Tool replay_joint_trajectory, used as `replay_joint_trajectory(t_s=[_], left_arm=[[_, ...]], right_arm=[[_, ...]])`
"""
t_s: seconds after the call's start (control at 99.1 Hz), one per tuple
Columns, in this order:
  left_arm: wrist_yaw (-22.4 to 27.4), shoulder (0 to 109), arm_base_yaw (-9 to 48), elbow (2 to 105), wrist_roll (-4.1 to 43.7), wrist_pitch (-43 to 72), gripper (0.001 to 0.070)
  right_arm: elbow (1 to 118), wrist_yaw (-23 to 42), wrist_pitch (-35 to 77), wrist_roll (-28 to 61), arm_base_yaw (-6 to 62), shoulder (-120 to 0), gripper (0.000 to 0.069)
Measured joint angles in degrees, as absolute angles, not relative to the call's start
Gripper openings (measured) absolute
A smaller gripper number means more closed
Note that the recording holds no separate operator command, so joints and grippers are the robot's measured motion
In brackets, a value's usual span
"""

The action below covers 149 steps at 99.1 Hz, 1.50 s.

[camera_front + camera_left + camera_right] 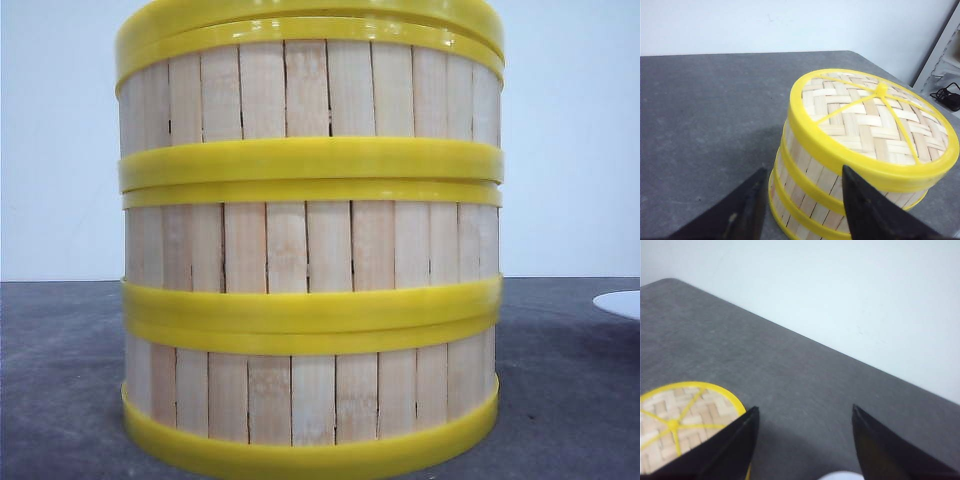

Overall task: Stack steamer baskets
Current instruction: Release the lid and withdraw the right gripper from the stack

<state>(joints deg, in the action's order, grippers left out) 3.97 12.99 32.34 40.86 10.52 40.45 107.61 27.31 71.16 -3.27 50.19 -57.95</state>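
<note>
Front view: three baskets (310, 250) stand stacked in one column on the grey table (60, 380), close to the camera and filling most of the frame, rims meeting rim to rim. Off to the right, further back, the edge of a white plate (620, 303) lies on the table, well apart from the stack.

Left wrist view: the left gripper (802, 200) is spread, holding nothing, its dark fingers (865, 210) just beside the stack's upper rim (whether one touches it, I cannot tell). The top basket shows a woven lid with yellow spokes meeting at a hub.

Right wrist view: the right gripper (805, 445) is also spread and empty, above bare table. The stack's woven top shows partly behind one finger (735, 450), and a sliver of plate lies between the fingers.
</note>
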Motion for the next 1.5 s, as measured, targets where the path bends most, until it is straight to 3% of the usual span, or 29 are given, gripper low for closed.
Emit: replay_joint_trajectory(t_s=[0.343, 0.504, 0.646, 0.706, 0.777, 0.868, 1.503], left_arm=[[3.9, 13.0, 32.3, 40.9, 10.5, 40.1, 0.0275], [4.0, 13.0, 32.3, 40.9, 10.5, 40.1, 0.0275], [4.0, 13.0, 32.3, 40.9, 10.5, 40.1, 0.0275], [3.9, 13.0, 32.3, 40.9, 10.5, 40.1, 0.0240], [4.0, 13.0, 32.3, 40.9, 10.6, 40.1, 0.0106], [4.0, 13.0, 32.3, 40.9, 10.6, 40.1, 0.0041], [4.0, 13.0, 32.3, 40.9, 10.6, 40.6, 0.0032]], right_arm=[[76.7, 30.2, 60.4, -11.2, 50.2, -40.6, 0.0360], [67.7, 30.2, 57.9, -14.0, 50.2, -33.7, 0.0360], [66.7, 30.2, 57.8, -14.9, 50.2, -33.2, 0.0336], [66.7, 30.2, 57.7, -15.2, 50.2, -33.2, 0.0245], [66.7, 30.2, 57.7, -15.2, 50.2, -33.2, 0.0100], [66.7, 30.2, 57.6, -15.2, 50.2, -33.2, 0.0028], [66.7, 30.2, 57.6, -15.3, 50.2, -33.2, 0.0005]])
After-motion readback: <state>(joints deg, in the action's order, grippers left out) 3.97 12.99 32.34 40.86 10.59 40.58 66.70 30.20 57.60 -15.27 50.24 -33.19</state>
